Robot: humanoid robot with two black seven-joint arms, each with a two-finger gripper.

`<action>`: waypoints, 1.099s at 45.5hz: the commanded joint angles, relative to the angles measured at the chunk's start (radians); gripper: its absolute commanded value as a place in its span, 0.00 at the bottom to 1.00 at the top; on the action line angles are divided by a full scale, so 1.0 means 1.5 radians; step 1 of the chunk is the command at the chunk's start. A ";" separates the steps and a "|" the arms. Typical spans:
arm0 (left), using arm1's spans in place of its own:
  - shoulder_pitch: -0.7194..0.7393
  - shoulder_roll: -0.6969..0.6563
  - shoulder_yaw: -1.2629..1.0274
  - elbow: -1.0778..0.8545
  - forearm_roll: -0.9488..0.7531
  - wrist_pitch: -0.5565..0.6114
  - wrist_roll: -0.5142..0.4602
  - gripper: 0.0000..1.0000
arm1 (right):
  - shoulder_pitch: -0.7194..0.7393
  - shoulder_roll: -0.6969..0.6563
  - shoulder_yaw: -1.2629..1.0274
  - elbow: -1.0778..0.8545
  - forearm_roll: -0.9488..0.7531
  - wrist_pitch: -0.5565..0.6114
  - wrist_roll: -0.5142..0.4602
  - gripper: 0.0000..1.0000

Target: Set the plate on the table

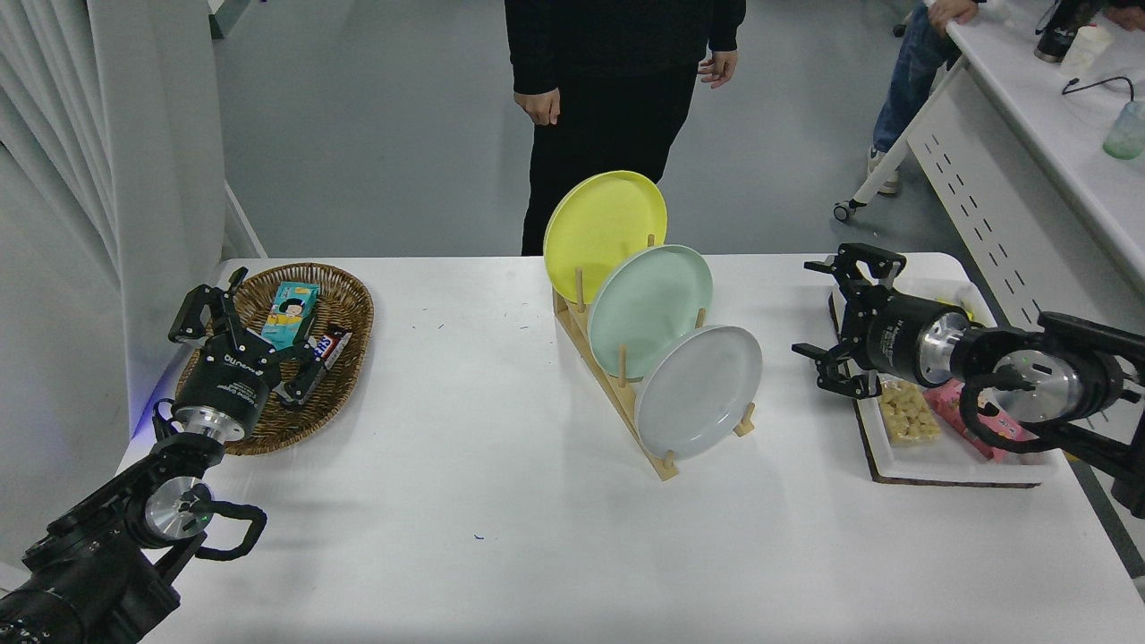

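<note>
Grey plate (699, 390) is in the wooden rack (617, 380) at table (501, 537) centre, standing on edge and leaning back, nearest slot to the camera. Mint green plate (650, 309) sits in the slot behind it at 11 o'clock, overlapping its top edge; yellow plate (606, 224) is behind that, at the far end of the rack.

Right pincer (836, 322) is at 3 o'clock from the grey plate, near it but not touching, pointing toward the rack. Fingers spread apart, nothing held. It hangs over the left edge of the white tray (939, 461), which holds snack packs, one pink, one with pale yellow pieces.

Left pincer (241, 317) is parked at 9 o'clock, well apart from the rack, over the wicker basket (344, 295). Fingers apart, empty. Basket holds a teal box and a dark wrapped bar.

Person in black (617, 80) stands at 12 o'clock past the far table edge, hands down at sides.
</note>
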 commanded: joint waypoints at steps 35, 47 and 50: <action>0.000 0.000 0.000 0.000 0.000 0.000 0.000 0.98 | -0.007 0.092 -0.002 -0.041 -0.040 -0.013 0.000 0.93; 0.000 0.000 0.000 -0.001 0.000 0.000 0.000 0.98 | -0.007 0.106 -0.001 -0.057 -0.049 -0.012 -0.001 0.96; 0.000 0.000 0.000 -0.001 0.000 0.000 0.000 0.98 | -0.006 0.111 -0.001 -0.058 -0.049 -0.013 -0.001 0.96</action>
